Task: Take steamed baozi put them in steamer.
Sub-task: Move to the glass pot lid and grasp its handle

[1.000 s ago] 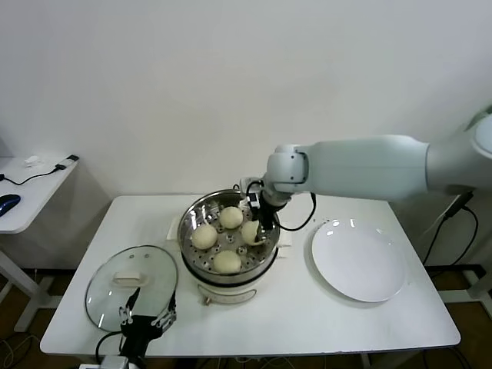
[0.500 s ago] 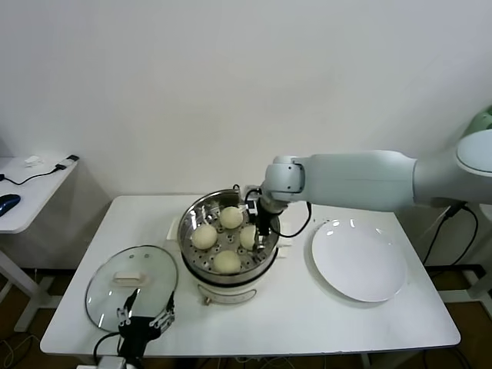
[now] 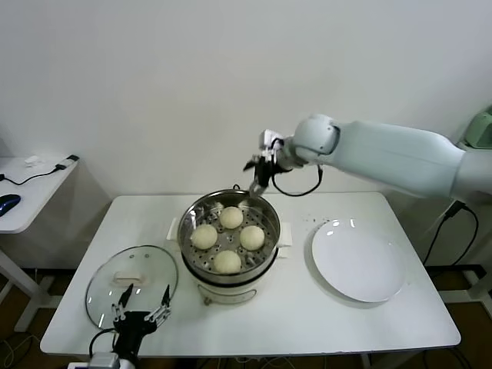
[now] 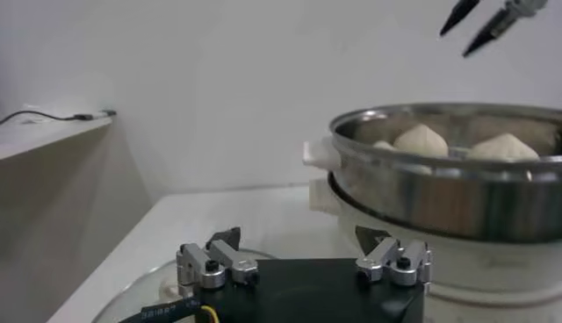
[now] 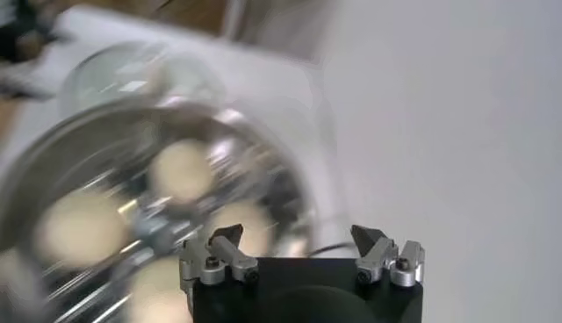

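The steamer (image 3: 228,240) is seen in glossy polished metal on a white plastic base. The baozi (image 3: 227,261) look smooth and matt. The lid (image 3: 131,284) is clear glass, the plate (image 3: 358,261) glossy white.

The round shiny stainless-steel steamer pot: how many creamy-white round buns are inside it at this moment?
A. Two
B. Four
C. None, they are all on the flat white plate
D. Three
B. In the head view, four creamy-white round buns lie on the perforated tray of the round shiny stainless-steel steamer pot, and the flat white plate holds nothing.
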Controlling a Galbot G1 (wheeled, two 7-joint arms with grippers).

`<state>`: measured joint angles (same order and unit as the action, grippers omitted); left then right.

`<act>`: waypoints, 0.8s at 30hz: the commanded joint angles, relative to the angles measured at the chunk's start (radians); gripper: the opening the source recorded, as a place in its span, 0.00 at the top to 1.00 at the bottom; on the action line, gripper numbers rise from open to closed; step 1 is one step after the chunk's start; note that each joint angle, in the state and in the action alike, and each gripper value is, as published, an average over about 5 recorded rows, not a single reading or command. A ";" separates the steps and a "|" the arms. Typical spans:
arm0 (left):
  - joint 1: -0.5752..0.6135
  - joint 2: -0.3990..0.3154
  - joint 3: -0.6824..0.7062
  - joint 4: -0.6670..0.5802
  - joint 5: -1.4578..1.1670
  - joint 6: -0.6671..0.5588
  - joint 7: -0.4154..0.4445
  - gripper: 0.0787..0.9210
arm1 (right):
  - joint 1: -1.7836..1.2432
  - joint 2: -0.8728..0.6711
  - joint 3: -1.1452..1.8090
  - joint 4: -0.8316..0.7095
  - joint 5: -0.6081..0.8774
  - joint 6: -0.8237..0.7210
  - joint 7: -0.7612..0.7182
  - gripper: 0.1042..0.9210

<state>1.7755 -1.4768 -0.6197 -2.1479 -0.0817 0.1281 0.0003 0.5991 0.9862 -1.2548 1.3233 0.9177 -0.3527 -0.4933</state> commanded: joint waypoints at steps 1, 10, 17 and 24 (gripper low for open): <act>-0.042 0.003 -0.018 0.006 -0.040 -0.013 0.002 0.12 | -0.440 -0.312 0.603 0.123 -0.104 0.032 0.424 0.12; -0.105 0.006 -0.016 0.048 -0.031 -0.046 -0.019 0.12 | -1.190 -0.389 1.251 0.310 -0.306 0.133 0.538 0.12; -0.119 0.029 -0.016 0.076 0.006 -0.083 -0.023 0.12 | -1.718 -0.218 1.704 0.355 -0.448 0.250 0.441 0.12; -0.134 0.036 -0.016 0.104 0.094 -0.137 -0.054 0.12 | -1.953 -0.012 1.863 0.329 -0.521 0.451 0.399 0.12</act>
<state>1.6586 -1.4469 -0.6349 -2.0618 -0.0490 0.0334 -0.0386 -0.7398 0.7862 0.1157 1.6027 0.5560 -0.1303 -0.0882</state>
